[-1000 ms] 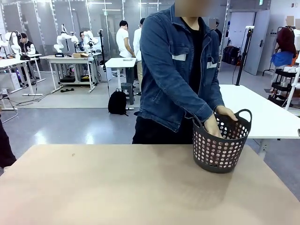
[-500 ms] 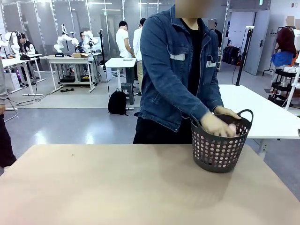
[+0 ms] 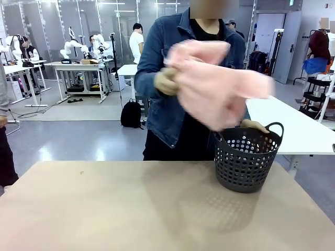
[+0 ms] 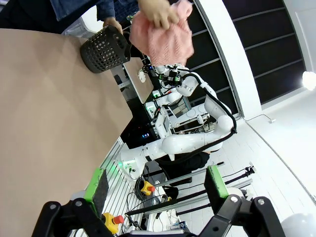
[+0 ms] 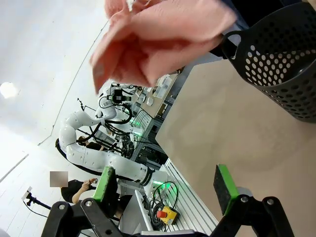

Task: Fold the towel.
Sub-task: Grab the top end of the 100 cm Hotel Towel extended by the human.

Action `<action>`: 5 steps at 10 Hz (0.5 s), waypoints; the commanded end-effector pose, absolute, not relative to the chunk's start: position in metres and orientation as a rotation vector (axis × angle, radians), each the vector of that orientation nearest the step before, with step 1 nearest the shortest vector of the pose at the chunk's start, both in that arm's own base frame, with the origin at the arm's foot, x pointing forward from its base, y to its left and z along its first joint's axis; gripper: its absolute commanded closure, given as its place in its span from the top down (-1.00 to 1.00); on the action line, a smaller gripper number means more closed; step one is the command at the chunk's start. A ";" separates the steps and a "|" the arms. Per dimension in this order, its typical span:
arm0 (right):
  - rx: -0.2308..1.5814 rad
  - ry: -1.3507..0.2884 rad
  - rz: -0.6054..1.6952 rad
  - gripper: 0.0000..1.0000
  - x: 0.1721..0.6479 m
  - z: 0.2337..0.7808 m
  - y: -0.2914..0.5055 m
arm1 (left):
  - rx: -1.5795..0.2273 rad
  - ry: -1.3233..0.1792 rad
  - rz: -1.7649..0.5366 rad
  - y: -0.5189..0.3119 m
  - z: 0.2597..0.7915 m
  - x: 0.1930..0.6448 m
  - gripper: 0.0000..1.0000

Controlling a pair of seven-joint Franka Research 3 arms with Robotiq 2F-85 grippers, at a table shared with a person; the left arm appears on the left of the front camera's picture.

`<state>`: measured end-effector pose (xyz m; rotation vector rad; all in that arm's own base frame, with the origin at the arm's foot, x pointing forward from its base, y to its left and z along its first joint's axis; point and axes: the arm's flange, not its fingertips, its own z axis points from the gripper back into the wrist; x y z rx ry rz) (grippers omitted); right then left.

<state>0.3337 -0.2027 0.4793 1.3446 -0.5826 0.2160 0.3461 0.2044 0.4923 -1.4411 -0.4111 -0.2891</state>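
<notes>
While both sets of jaws stand released, spread wide with nothing between them, I have no contact with anything on the desk (image 3: 104,209). From the left wrist camera I see the left jaws' green pads (image 4: 97,185) rising from the bottom edge, well apart, with the desk's top and the lab past its edge beyond them. The right jaws' green pads (image 5: 106,183) stand just as wide in the right wrist camera.

Farther out, a dark perforated basket (image 3: 246,162) stands upright on the right part of the desk, near the person's side. The person's lower hand (image 3: 255,124) rests on its far rim, beside one handle.

Above that, the towel (image 3: 220,89) is up in the air, clear of the desk, at the person's chest height and gripped in the person's raised hand (image 3: 166,81). It is bunched and smeared by motion, so I cannot make out its edge band or corners. In the front camera its long axis runs roughly level, from the raised hand on the picture's left out to a loose end pointing toward the picture's right. A rounded fold sags from its middle down to just above the basket's near rim.
</notes>
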 end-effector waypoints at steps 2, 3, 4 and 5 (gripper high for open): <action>1.357 -0.591 0.222 1.00 0.335 0.480 -0.203 | -1.444 -0.405 -0.297 0.205 0.492 0.345 1.00; 1.357 -0.591 0.222 1.00 0.335 0.480 -0.203 | -1.444 -0.405 -0.297 0.205 0.492 0.345 1.00; 1.357 -0.591 0.222 1.00 0.335 0.480 -0.203 | -1.444 -0.405 -0.297 0.205 0.492 0.345 1.00; 1.357 -0.591 0.222 1.00 0.335 0.480 -0.203 | -1.444 -0.405 -0.297 0.205 0.492 0.345 1.00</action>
